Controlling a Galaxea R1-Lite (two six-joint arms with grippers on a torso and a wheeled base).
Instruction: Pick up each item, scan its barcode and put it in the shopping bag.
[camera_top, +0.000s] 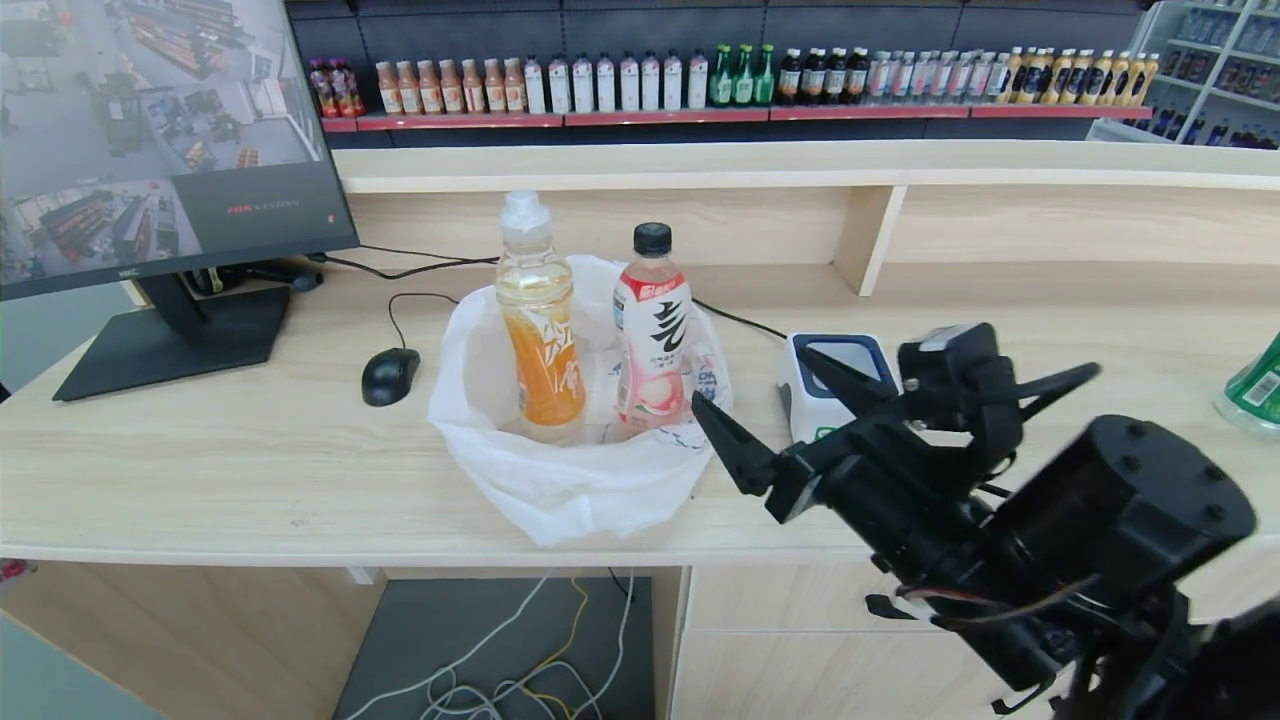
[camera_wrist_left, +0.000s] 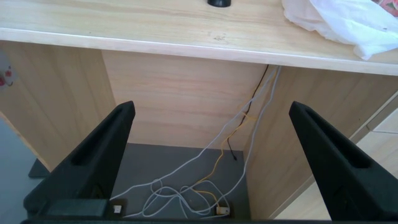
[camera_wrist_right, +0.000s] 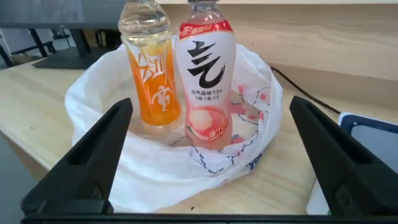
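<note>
Head view: the right gripper (camera_top: 750, 378) hangs over the counter (camera_top: 250, 470) between the shopping bag (camera_top: 560, 480) and the scanner (camera_top: 835, 385). Its 2 fingers are spread wide and hold nothing, and the lower fingertip is just beside the bag's rim. The 1 white bag sits open on the counter with 2 bottles standing upright inside: 1 orange-drink bottle (camera_top: 540, 330) with a white cap on the robot's left, and 1 pink-label bottle (camera_top: 652, 330) with a black cap next to it. 1 green bottle (camera_top: 1255, 390) is cut off at the counter's far right edge, well apart from the bag. There is 1 scanner, 1 mouse (camera_top: 390, 376) to the left of the bag, and 1 monitor (camera_top: 150, 130) further left. A shelf (camera_top: 700, 115) of many bottles runs along the back.

Left wrist view: the left gripper (camera_wrist_left: 211, 158) is in front of the counter, higher than its top, facing the recess underneath. Its 2 fingers (camera_wrist_left: 99, 165) are far apart and empty, touching nothing. Loose cables (camera_wrist_left: 186, 193) lie on the floor between them. Part of the bag and a sliver of the mouse show on the counter.

Right wrist view: the right gripper's 2 fingers (camera_wrist_right: 93, 155) are wide apart with nothing in them, and the bag and its 2 bottles are in the gap ahead, not touched. The pink-label bottle stands nearer the gripper than the orange-drink bottle. A corner of the scanner sits beside the bag.
</note>
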